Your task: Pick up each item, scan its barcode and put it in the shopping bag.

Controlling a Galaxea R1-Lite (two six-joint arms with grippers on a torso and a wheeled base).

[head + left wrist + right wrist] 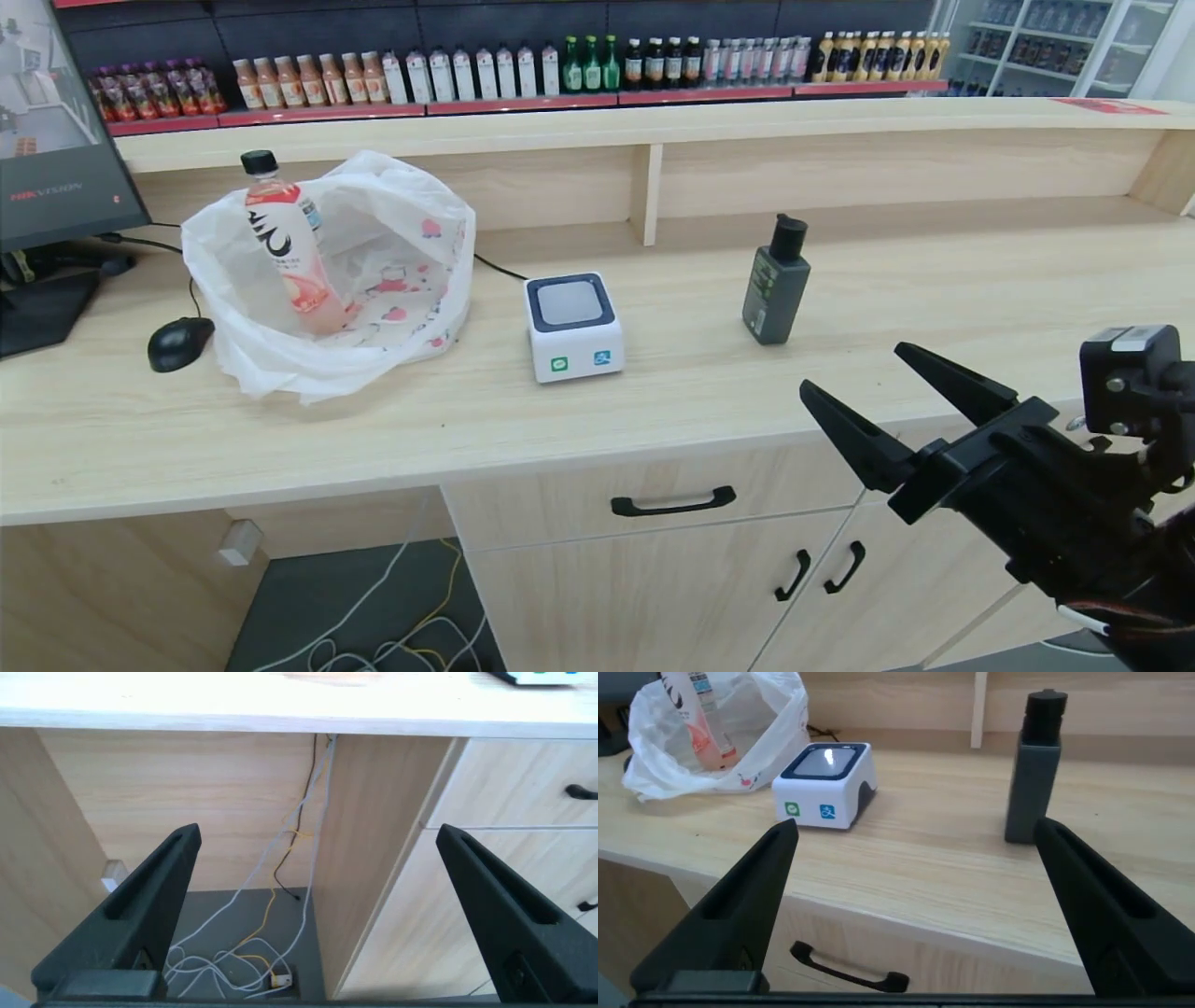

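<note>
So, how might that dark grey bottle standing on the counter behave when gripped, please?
The tall, narrow dark grey rectangular bottle stands upright, so a sideways nudge would probably tip it. Its flat sides likely stop it rolling and should suit the open right claw.

The shopping bag [420, 280] is white with red prints, the flask [775, 294] dark grey, the scanner [574, 353] white.
</note>
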